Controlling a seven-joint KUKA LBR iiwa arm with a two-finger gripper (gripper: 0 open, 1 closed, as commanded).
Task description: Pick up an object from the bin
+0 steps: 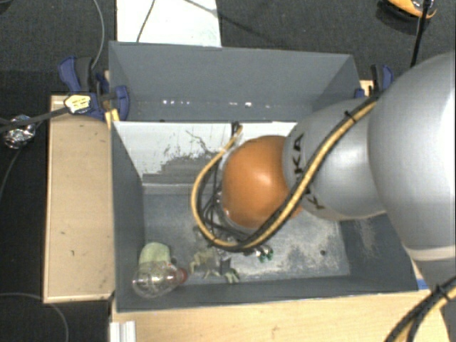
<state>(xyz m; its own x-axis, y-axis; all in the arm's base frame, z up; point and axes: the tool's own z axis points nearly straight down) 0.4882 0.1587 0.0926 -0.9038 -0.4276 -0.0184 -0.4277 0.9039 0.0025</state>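
A little of my gripper's dark body (218, 239) shows under the arm's orange cover, low over the front middle of the bin floor. Right below it lies a small cluster of olive-green toy-like pieces (214, 265); whether the gripper touches them is hidden. A tiny dark green piece (265, 255) lies just to the right of the cluster. Further left, in the front left corner, a clear rounded thing with a reddish-brown tip lies on its side, a pale green thing right behind it, apart from the gripper.
The arm and its orange cover, with looped cables, hang over the middle of the bin and hide the floor beneath. The bin's steep grey walls rise close behind and to the left.
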